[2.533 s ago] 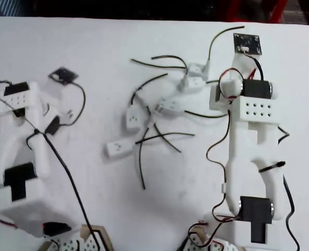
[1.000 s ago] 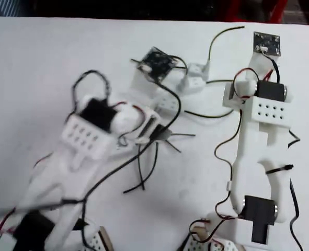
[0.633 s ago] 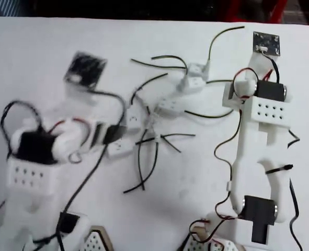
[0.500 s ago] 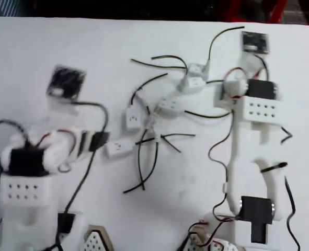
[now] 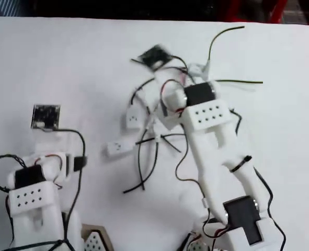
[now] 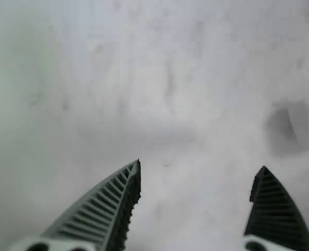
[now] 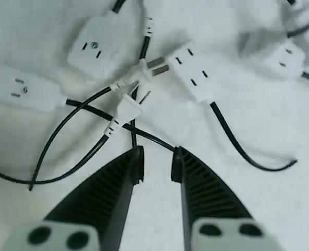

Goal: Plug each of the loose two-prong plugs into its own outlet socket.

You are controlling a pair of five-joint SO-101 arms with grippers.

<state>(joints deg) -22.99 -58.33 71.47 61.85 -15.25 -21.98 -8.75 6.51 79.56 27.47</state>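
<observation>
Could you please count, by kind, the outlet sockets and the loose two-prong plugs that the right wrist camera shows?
Outlet sockets: 5
Two-prong plugs: 3
Total: 8

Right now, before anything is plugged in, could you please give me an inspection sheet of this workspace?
Surface: white table, bare under the left gripper.
Job's things: three loose two-prong plugs, all unplugged, two with prongs showing; white outlet sockets lie around them.
Clutter: nothing seen.
Grippers: left gripper wide open, empty; right gripper narrowly open, empty, close to the plugs.
Cables: black cords cross one another between the sockets.
Surroundings: dark area beyond the table's far edge.
</observation>
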